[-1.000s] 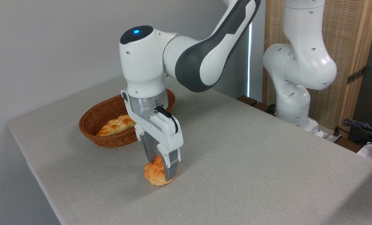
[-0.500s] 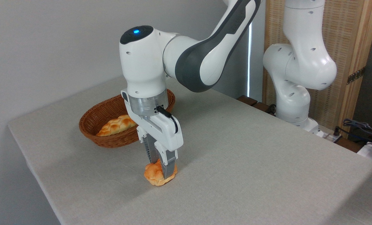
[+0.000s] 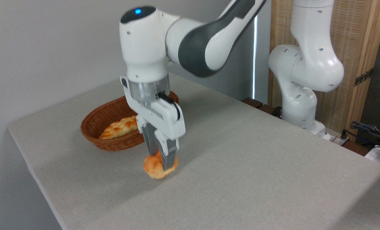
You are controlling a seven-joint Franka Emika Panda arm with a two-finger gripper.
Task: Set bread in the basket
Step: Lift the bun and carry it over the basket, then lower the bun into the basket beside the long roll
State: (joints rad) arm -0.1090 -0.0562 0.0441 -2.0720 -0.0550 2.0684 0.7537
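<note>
Bread point(image 3: 154, 167) in claw point(image 3: 161, 164)

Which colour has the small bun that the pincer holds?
Orange-golden and glossy, the bun shows in the fixed camera view, gripped by the pincer.

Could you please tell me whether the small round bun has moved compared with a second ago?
Yes. The bun, clamped in the gripper, has risen off the table.
</note>
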